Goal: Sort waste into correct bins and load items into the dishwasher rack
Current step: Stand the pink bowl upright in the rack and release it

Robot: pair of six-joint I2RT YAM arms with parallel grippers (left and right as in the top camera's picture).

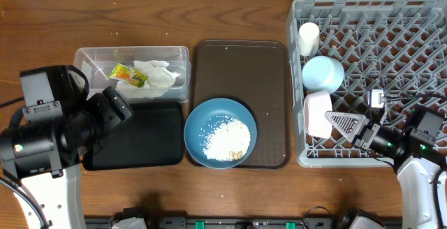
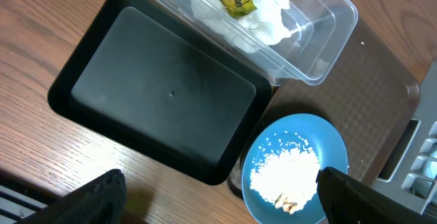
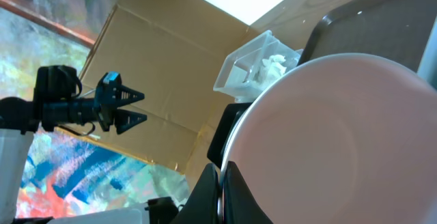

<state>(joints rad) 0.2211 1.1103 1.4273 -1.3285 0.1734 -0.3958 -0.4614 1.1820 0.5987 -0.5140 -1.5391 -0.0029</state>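
Observation:
The blue dish holds loose white rice and sits on the brown tray. In the left wrist view my left gripper hangs open over the table edge between the black bin and the dish, holding nothing. The clear bin contains the crumpled napkin and the yellow-green wrapper. Inside the grey rack my right gripper is shut on the rim of the white bowl, which stands on edge. The right wrist view shows both fingers pinching that rim.
A light-blue bowl and a white cup stand in the rack's left column behind the white bowl. The brown tray lies between the bins and the rack. A cardboard box stands beyond the table.

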